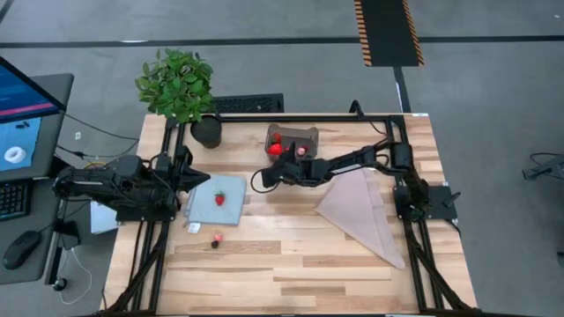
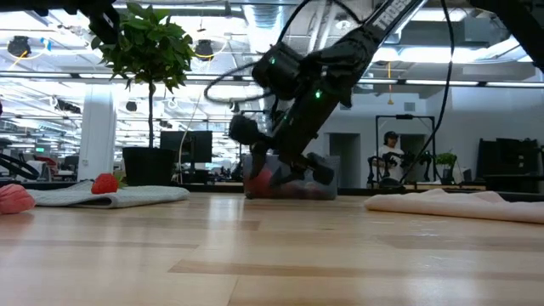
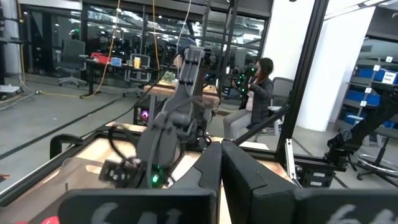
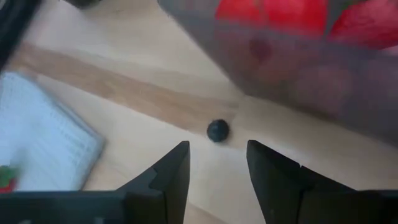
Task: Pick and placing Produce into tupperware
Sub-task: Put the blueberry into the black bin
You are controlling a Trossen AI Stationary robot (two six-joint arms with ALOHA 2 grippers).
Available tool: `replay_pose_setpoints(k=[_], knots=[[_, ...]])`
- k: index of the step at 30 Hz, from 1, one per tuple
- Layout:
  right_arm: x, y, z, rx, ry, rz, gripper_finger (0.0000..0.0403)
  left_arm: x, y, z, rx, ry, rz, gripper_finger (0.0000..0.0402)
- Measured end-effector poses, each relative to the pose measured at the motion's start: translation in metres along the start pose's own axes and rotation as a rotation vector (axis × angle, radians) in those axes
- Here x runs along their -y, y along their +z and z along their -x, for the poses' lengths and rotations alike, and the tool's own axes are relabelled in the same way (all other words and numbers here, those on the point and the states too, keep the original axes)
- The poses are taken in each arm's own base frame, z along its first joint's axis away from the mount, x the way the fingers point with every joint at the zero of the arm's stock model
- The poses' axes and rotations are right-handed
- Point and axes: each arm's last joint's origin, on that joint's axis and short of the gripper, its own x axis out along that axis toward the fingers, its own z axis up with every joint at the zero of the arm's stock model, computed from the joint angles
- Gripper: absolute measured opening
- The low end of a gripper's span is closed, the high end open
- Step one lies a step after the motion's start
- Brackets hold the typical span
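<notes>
Dark berry (image 4: 217,130) just ahead of part-open, empty right gripper (image 4: 217,163).

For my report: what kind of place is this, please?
Probably a robotics lab in a large open office or workshop. A wooden table sits inside a black frame, desks with monitors stand behind, and a seated person works nearby.

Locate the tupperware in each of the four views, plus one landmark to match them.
High view: tupperware at the table's far edge, right of the potted plant; the right tool sits just in front.
Low view: tupperware mid-picture, partly behind the right arm.
Left wrist view: cannot make it out.
Right wrist view: its translucent wall fills the top right, red produce inside.
Shared landmark: the pale blue mat.
</notes>
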Motion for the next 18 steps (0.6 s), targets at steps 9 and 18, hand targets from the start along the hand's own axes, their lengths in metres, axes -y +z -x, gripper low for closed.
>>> replay_pose_setpoints(k=[9,18], knots=[[-0.016,-0.002,-0.029,-0.029,0.009,0.033,0.0177,0.0,-0.001,0.0,-0.014,-0.005,0.008,0.0],[-0.02,-0.002,-0.032,-0.07,-0.03,0.061,0.0154,0.0,-0.004,0.0,-0.043,-0.023,0.018,0.0]])
